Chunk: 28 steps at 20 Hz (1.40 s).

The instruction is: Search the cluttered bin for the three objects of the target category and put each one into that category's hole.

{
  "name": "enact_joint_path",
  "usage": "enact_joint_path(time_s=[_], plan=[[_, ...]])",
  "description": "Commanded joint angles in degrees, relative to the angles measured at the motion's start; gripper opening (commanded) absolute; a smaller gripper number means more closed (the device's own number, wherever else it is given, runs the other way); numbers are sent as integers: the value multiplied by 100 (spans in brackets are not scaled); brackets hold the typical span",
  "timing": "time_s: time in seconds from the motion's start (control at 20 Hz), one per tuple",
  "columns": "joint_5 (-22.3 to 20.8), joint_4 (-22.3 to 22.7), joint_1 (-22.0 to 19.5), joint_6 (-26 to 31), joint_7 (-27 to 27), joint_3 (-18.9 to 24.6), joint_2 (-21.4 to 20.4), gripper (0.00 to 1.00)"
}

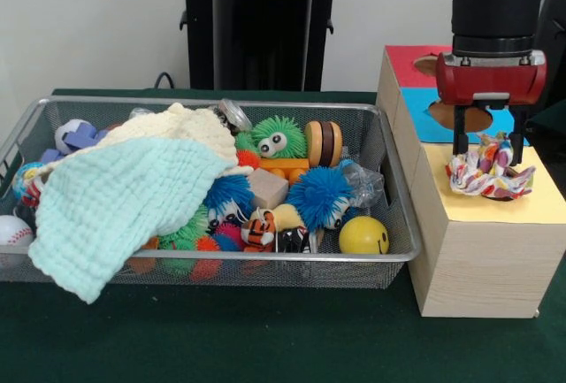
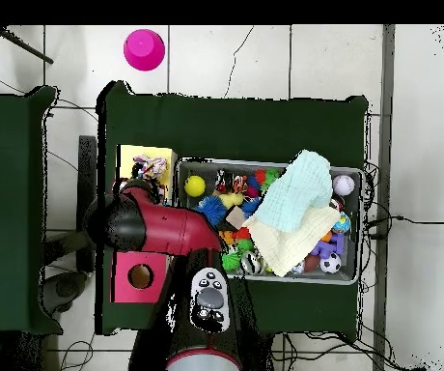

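Observation:
A multicoloured crumpled cloth lies on the yellow section [image 1: 539, 202] of the wooden box, also seen from overhead as the cloth. My gripper [image 1: 488, 151] hangs straight over it, open, one finger at each side of the cloth's upper part. The wire bin [image 1: 393, 149] on the left holds a clutter of toys: a yellow smiley ball [image 1: 363, 235], a blue fuzzy ball [image 1: 318, 195], a green fuzzy ball with eyes [image 1: 279, 138], a tiger figure [image 1: 258, 231], a wooden block [image 1: 267, 188].
A mint cloth [image 1: 115, 206] and a cream cloth [image 1: 177, 126] cover the bin's left half. The box's blue section [image 1: 424, 113] and red section [image 1: 407, 63] each have a round hole. A baseball [image 1: 13, 231] sits at the bin's left end. A pink cup [image 2: 144, 48] stands on the floor.

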Motion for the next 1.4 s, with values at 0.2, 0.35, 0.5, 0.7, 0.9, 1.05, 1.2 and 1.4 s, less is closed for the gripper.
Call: enact_joint_path(time_s=[0.2, 0.35, 0.5, 0.7, 0.9, 1.05, 1.2, 1.4], plan=[[319, 319, -92, 512, 1229, 427, 164, 100], [327, 264, -65, 629, 1207, 381, 170, 100], [329, 174, 3, 819, 1183, 281, 174, 100], [425, -109, 141, 1421, 1314, 57, 75, 100], [436, -415, 243, 2104, 1457, -173, -117, 100], [455, -399, 261, 2147, 1479, -193, -172, 100], [473, -405, 293, 2174, 1491, -226, -183, 100], [451, -504, 316, 2328, 1477, -286, -248, 100]])
